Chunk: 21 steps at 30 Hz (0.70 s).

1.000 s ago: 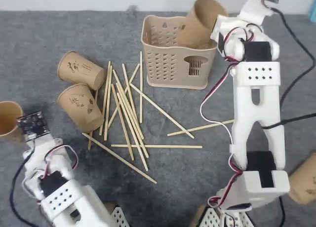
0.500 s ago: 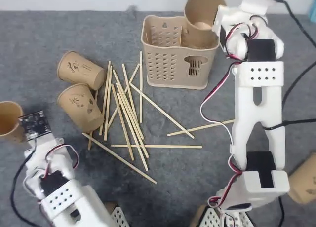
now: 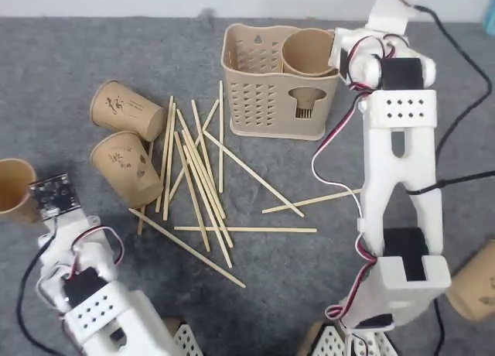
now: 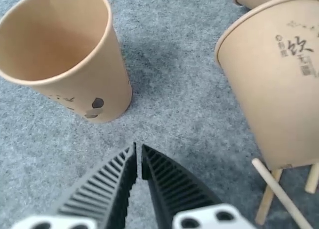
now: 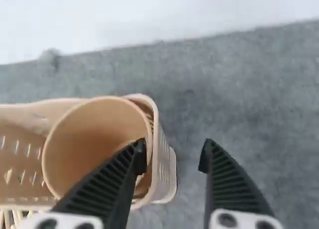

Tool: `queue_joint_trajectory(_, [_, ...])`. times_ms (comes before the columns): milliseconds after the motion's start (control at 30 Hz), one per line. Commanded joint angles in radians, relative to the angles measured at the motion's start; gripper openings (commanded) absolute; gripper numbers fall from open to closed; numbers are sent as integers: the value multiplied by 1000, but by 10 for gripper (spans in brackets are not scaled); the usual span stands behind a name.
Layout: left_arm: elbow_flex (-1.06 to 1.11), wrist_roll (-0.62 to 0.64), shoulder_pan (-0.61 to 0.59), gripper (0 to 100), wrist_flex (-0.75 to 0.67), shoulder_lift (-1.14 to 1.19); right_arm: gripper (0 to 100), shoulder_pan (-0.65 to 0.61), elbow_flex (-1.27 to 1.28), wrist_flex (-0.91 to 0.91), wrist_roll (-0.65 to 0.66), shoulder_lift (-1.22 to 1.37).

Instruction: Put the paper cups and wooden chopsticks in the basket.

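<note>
At lower left my left arm [image 3: 77, 282] sits folded low, the left jaws clenched on nothing, just beside a standing paper cup [image 3: 14, 187]. Mid-frame, wooden chopsticks [image 3: 203, 182] lie scattered on the surface [image 3: 62, 62] beside two tipped cups [image 3: 126, 110]. At upper right my right arm [image 3: 398, 155] stretches out, the right jaws released over a cup [image 3: 309, 50] standing in the basket [image 3: 263, 100].

The left edge of the high view is cutting off a paper cup [image 3: 11, 184], and a black board [image 3: 52, 196] is covering part of it. The lower right edge is cutting off another cup [image 3: 476, 292]. The basket [image 3: 263, 100] is hiding the bottom of the cup inside [image 3: 309, 53].
</note>
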Motion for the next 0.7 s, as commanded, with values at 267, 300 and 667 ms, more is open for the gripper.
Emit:
queue_joint_trajectory(267, [-4,-8,6,16,-23,-15,121,-10,-54,82,5,-21])
queue_joint_trajectory(300, [-4,-8,6,16,-23,-15,120,-10,-49,84,5,-21])
queue_joint_trajectory(667, [-4,-8,6,16,-25,-15,120,-41,-18,159,5,-21])
